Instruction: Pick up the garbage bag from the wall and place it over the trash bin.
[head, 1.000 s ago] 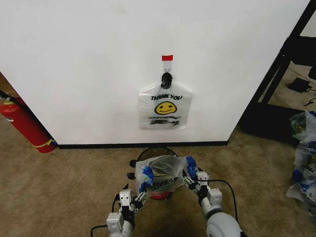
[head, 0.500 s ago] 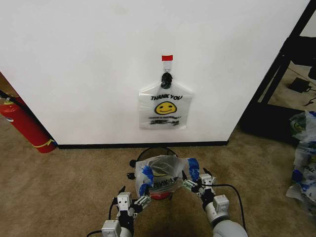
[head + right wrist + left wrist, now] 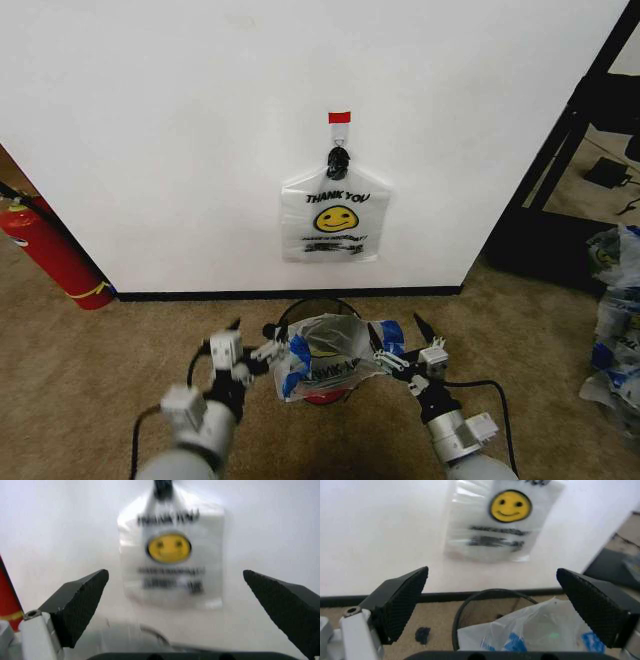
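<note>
Garbage bag (image 3: 325, 362) draped in trash bin (image 3: 318, 303). Left gripper (image 3: 252, 355) and right gripper (image 3: 400, 352) flanking bag, both spread wide, nothing held.

The head view looks forward and down from well back, taking in the wall (image 3: 200, 150) with its baseboard, the carpet, and the trash bin (image 3: 318, 305) standing just before the wall's foot. The left wrist view sits low and close, looking between its fingers (image 3: 400, 600) toward the wall, over the bin's rim (image 3: 495, 592) and the garbage bag (image 3: 540, 630) in it. The right wrist view also faces the wall from close by; all three views share the smiley bag (image 3: 335, 215) hanging on the wall.
</note>
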You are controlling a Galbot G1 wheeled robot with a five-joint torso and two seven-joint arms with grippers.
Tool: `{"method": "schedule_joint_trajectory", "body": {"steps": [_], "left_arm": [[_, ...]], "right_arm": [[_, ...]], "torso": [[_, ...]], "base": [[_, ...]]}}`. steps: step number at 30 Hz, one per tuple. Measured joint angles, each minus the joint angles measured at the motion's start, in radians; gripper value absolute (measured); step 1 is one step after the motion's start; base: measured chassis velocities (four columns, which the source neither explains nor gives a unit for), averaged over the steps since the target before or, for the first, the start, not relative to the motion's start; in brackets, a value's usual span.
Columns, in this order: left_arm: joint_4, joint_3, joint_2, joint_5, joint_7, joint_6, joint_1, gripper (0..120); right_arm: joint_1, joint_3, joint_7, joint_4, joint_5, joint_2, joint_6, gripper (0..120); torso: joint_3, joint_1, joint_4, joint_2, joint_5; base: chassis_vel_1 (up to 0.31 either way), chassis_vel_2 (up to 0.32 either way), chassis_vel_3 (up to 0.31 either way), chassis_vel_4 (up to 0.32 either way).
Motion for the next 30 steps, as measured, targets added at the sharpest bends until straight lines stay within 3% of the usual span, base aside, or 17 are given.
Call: {"method": "schedule_joint_trajectory", "body": {"steps": [1,3,5,7,10,12,15,16,17,21,24,30], "left_arm": [[0.012,-0.001,0.046,-0.076,0.036,0.024,-0.059,100],[0.056,0.038,0.114,-0.178,0.086,0.084,-0.174,100],[0.073,0.062,0.133,-0.208,0.096,0.118,-0.225,100],[0.127,0.145,0.177,-0.286,0.126,0.205,-0.385,100],[0.25,0.286,0.196,-0.391,0.172,0.303,-0.652,100],[0.284,0.329,0.192,-0.41,0.184,0.319,-0.718,100],[0.409,0.515,0.149,-0.442,0.252,0.366,-0.935,100],[0.467,0.587,0.123,-0.436,0.296,0.381,-1.013,100],[0.467,0.587,0.123,-0.436,0.296,0.381,-1.013,100],[0.633,0.734,0.045,-0.324,0.421,0.39,-1.171,100],[0.743,0.791,-0.019,-0.242,0.473,0.391,-1.227,100],[0.872,0.887,-0.06,-0.135,0.571,0.407,-1.296,100]], "right_arm": [[-0.012,0.017,-0.018,0.017,-0.017,0.02,0.022,100],[-0.055,0.051,-0.041,0.045,-0.041,0.05,0.053,100],[-0.073,0.061,-0.047,0.056,-0.048,0.06,0.06,100],[-0.12,0.09,-0.064,0.086,-0.069,0.08,0.078,100],[-0.191,0.139,-0.093,0.145,-0.086,0.104,0.103,100],[-0.211,0.152,-0.098,0.165,-0.086,0.11,0.108,100],[-0.259,0.197,-0.11,0.221,-0.074,0.134,0.118,100],[-0.277,0.216,-0.111,0.24,-0.061,0.143,0.12,100],[-0.277,0.216,-0.111,0.24,-0.061,0.143,0.12,100],[-0.317,0.26,-0.117,0.288,-0.016,0.159,0.12,100],[-0.345,0.295,-0.128,0.318,0.014,0.18,0.13,100],[-0.38,0.314,-0.138,0.337,0.028,0.217,0.153,100]], "torso": [[0.0,0.0,0.001,0.0,0.0006],[0.0,0.0,-0.0005,0.0,-0.0005],[0.0,0.0,-0.0005,0.0,0.0],[0.0,0.0,-0.0006,0.0,-0.0002],[0.0,0.0,-0.0009,0.0,-0.0002],[0.0,0.0,-0.0004,0.0,0.0],[0.0,0.0,-0.0005,0.0,-0.0003],[0.0,0.0,-0.0007,0.0,-0.0004],[0.0,0.0,-0.0007,0.0,-0.0004],[0.0,0.0,-0.0002,0.0,0.0],[0.0,0.0,-0.0003,0.0,0.0001],[0.0,0.0,0.0,0.0,0.0]], "base": [[0.0,0.0,0.0,0.0],[0.0,0.0,0.0,0.0],[0.0,0.0,0.0,0.0],[0.0,0.0,0.0,0.0],[0.0,0.0,0.0,0.0],[0.0,0.0,0.0,0.0],[0.0,0.0,0.0,0.0],[0.0,0.0,0.0,0.0],[0.0,0.0,0.0,0.0],[0.0,0.0,0.0,0.0],[0.0,0.0,0.0,0.0],[0.0,0.0,0.0,0.0]]}}
